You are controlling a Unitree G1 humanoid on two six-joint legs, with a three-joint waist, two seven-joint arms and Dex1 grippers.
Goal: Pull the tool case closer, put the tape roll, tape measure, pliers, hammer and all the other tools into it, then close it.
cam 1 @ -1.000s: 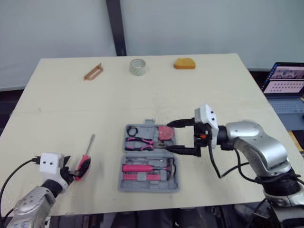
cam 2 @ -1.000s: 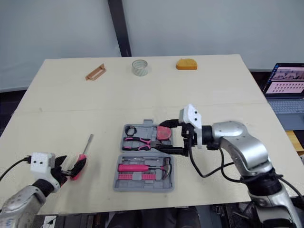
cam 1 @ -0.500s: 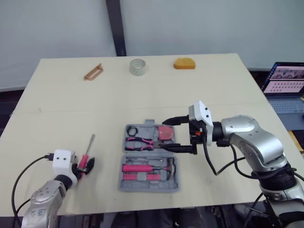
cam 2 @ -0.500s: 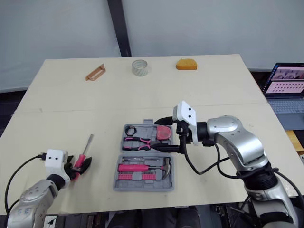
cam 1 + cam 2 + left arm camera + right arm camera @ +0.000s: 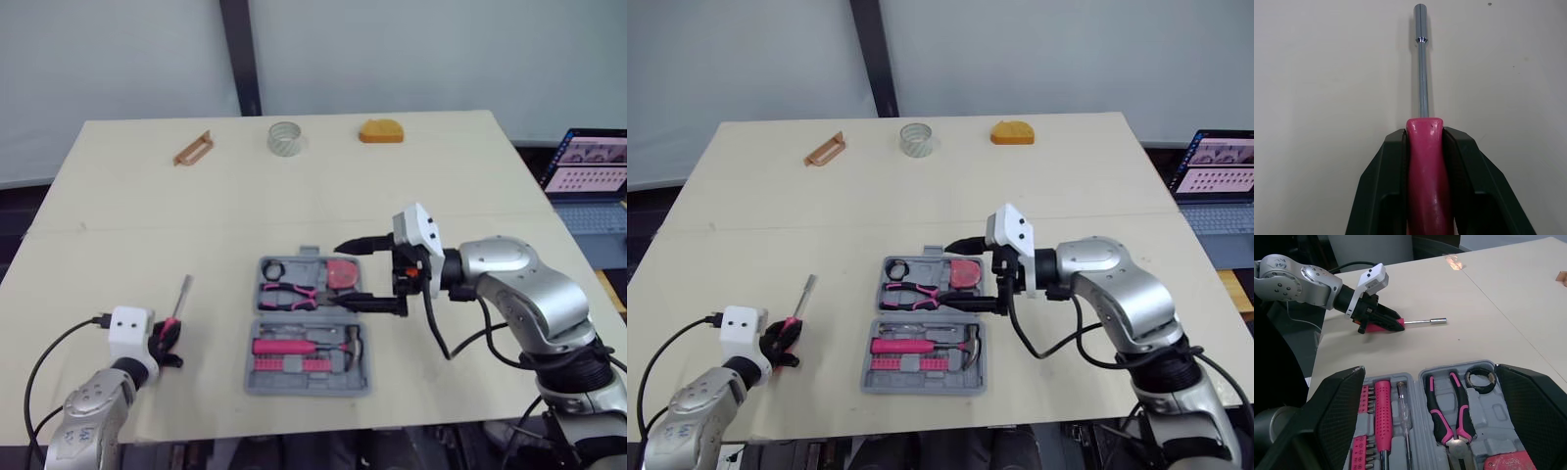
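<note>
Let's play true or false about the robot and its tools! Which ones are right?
1. The left tool grips a pink-handled screwdriver. True.
2. The grey plastic tool case is shut. False: it lies open.
3. The right tool holds the hammer. False: it is open and holds nothing.
4. The pink-handled pliers lie inside the case. True.
5. The clear tape roll sits outside the case. True.
</note>
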